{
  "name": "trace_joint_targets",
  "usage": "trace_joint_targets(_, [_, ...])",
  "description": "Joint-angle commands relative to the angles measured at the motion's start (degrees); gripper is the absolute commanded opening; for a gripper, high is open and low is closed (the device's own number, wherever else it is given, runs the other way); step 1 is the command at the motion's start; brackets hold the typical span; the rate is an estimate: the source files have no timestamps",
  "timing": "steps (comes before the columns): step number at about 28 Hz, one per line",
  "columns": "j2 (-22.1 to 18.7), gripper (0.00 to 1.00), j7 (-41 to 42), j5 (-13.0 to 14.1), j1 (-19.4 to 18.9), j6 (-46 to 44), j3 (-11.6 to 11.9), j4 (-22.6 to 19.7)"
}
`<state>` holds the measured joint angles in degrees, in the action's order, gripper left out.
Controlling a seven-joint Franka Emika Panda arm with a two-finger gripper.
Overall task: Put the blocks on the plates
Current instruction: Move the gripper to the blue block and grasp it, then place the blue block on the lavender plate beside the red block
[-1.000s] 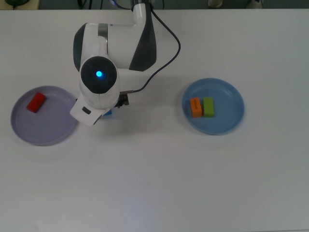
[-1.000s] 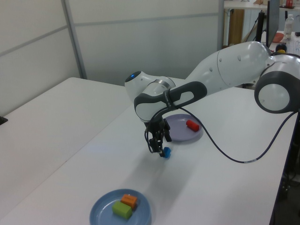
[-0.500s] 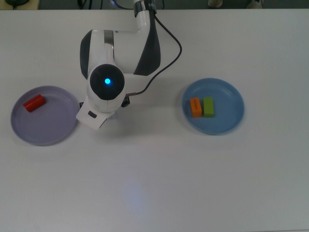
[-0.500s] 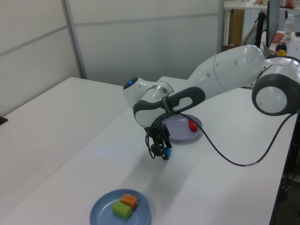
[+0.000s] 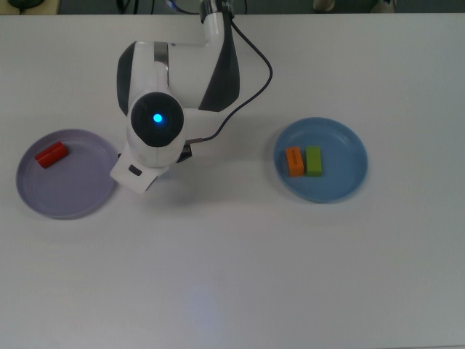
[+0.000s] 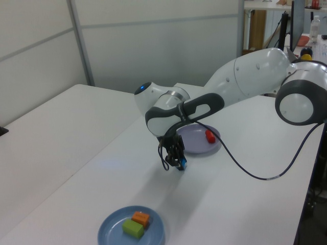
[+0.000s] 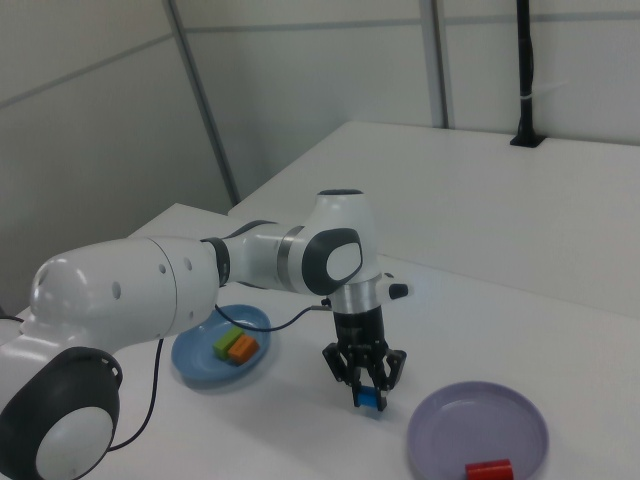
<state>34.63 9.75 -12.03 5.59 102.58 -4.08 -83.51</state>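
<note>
The bench (image 5: 240,276) is carrying both plates, and the arm (image 6: 245,81) is reaching out over it from the top view's upper edge.

**Risk.** The end effector (image 7: 367,392) is pinching the blue block (image 7: 371,398) between its fingers, low over the bench and short of the lavender plate (image 7: 478,430). Judged from this pose, the block is sitting at the very tips of the fingers, so a quick sideways move may be loosening it and letting it fall on bare bench. A carry this low may also be catching the block on the plate's raised rim and pushing the plate toward the bench edge. A release too close to the rim may be leaving the block tilted on it, or knocking the red block (image 7: 489,469) already lying there.

**Objects, largest first.** The lavender plate is lying toward the top view's left edge of the bench, round and shallow, with the red block inside near its rim. The light blue plate (image 5: 341,185) is lying well apart, toward the top view's right edge, of like size. In it the orange block (image 5: 294,161) and green block (image 5: 314,161) are resting side by side, touching. The blue block, shortest of the four, is hiding under the arm in the top view.
</note>
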Motion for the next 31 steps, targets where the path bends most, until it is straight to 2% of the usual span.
trace_joint_targets(1, [-5.00, 0.00, 0.97, 5.87, 2.58, -1.24, 0.83, -0.78])
trace_joint_targets(5, [-6.59, 0.00, 0.62, 7.20, 4.78, -2.47, 1.01, -0.77])
trace_joint_targets(7, [-6.50, 0.00, 0.36, 7.37, 7.15, -2.82, 1.27, -0.77])
trace_joint_targets(10, [-5.98, 0.00, 0.36, 7.37, 9.52, -2.56, 1.36, -0.95])
trace_joint_targets(11, [-5.19, 0.00, 0.36, 7.37, 11.53, -2.04, 1.36, -1.04])
trace_joint_targets(14, [-3.08, 0.00, 0.27, 7.20, 13.13, -1.51, 1.45, -0.78])
trace_joint_targets(18, [-1.84, 0.10, -0.26, 7.99, 14.01, 4.46, 1.62, -1.30])
trace_joint_targets(19, [-1.67, 0.19, -0.78, 8.07, 14.28, 5.17, 1.62, -1.39])
trace_joint_targets(22, [-1.14, 0.61, -2.19, 7.99, 14.89, 5.70, 1.62, -1.39])
trace_joint_targets(23, [-1.23, 0.88, -2.19, 8.07, 14.89, 5.70, 1.62, -1.39])
trace_joint_targets(24, [-1.31, 1.00, -2.28, 8.08, 14.89, 5.61, 1.62, -1.30])
trace_joint_targets(31, [-1.58, 1.00, -2.11, 8.08, 14.89, 5.18, 1.62, -1.04])
